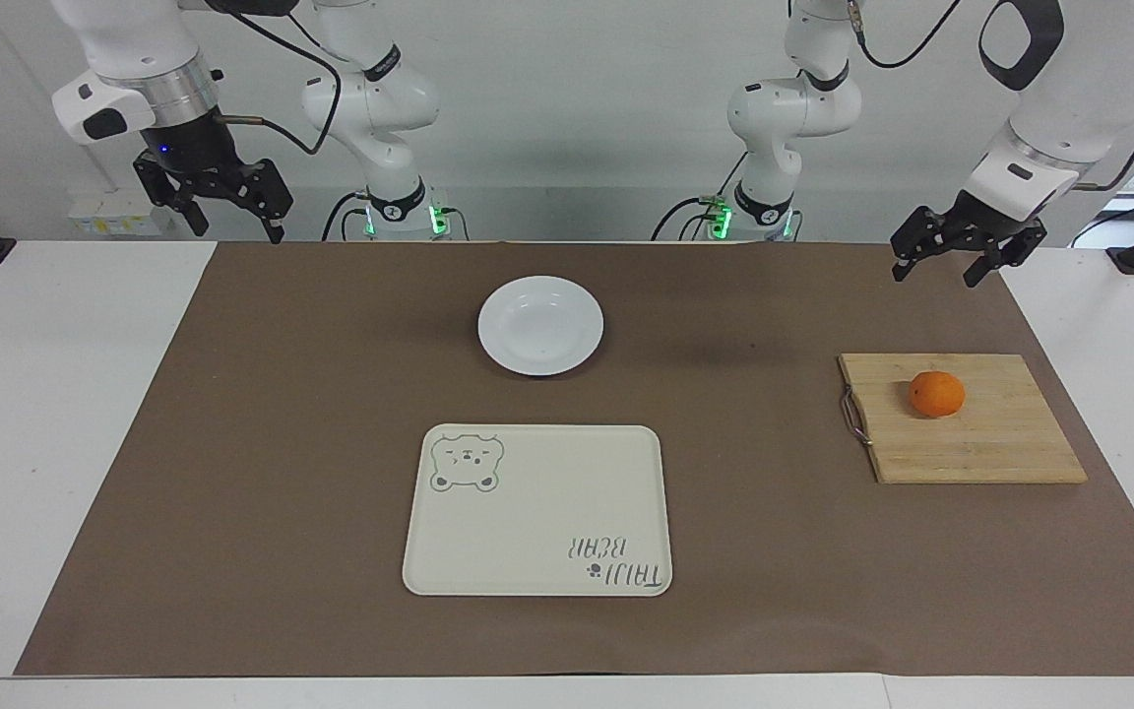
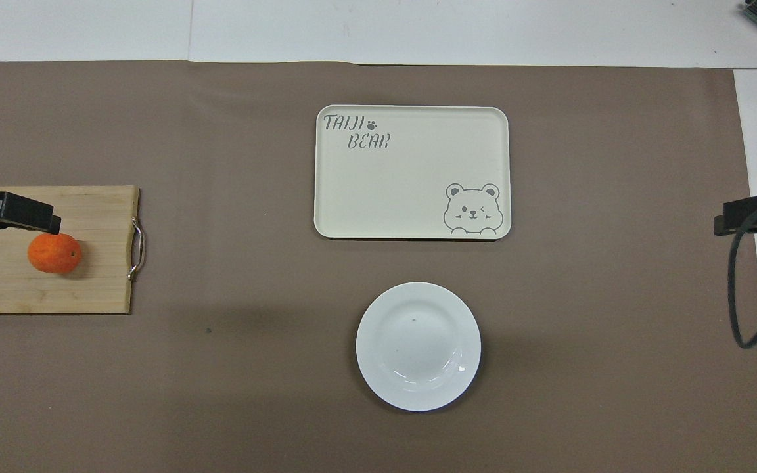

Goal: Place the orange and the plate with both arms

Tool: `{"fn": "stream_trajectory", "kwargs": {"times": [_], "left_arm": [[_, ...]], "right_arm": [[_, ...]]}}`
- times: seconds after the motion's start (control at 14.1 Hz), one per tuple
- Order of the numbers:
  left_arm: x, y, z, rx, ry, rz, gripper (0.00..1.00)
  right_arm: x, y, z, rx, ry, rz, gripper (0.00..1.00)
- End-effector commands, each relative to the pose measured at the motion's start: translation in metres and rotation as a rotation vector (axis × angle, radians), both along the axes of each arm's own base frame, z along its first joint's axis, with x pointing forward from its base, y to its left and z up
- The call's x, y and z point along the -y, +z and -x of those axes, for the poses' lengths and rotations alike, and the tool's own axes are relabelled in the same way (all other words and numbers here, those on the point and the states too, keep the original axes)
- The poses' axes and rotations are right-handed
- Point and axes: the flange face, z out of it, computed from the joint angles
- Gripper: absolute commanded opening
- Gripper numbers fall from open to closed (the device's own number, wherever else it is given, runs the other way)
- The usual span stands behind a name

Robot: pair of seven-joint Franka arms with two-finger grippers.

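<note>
The orange [image 1: 936, 394] [image 2: 54, 253] sits on a wooden cutting board [image 1: 1000, 443] [image 2: 89, 289] at the left arm's end of the table. The white plate [image 1: 540, 325] [image 2: 418, 346] lies bare on the brown mat midway between the arms, nearer to the robots than the cream bear tray [image 1: 537, 512] [image 2: 411, 171]. My left gripper [image 1: 936, 271] hangs open in the air over the board, holding nothing. My right gripper [image 1: 237, 228], the one with the silver wrist ring, hangs open and bare over the mat's edge at the right arm's end.
The brown mat [image 1: 232, 443] covers most of the white table. The board has a metal handle [image 1: 854, 418] on its side toward the tray. A black cable [image 2: 740, 289] loops down from the right arm at the mat's edge.
</note>
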Motion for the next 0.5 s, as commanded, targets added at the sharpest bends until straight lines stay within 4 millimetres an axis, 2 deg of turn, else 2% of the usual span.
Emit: {"fn": "stream_trajectory", "kwargs": {"times": [0.0, 0.43], "left_arm": [[-0.0018, 0.0038, 0.0031, 0.000, -0.014, -0.014, 1.00], [-0.0016, 0.0038, 0.0031, 0.000, -0.012, -0.013, 1.00]], "right_arm": [[0.0021, 0.0000, 0.0050, 0.016, -0.028, 0.004, 1.00], [0.0021, -0.0006, 0.0044, 0.015, -0.022, 0.004, 1.00]]}}
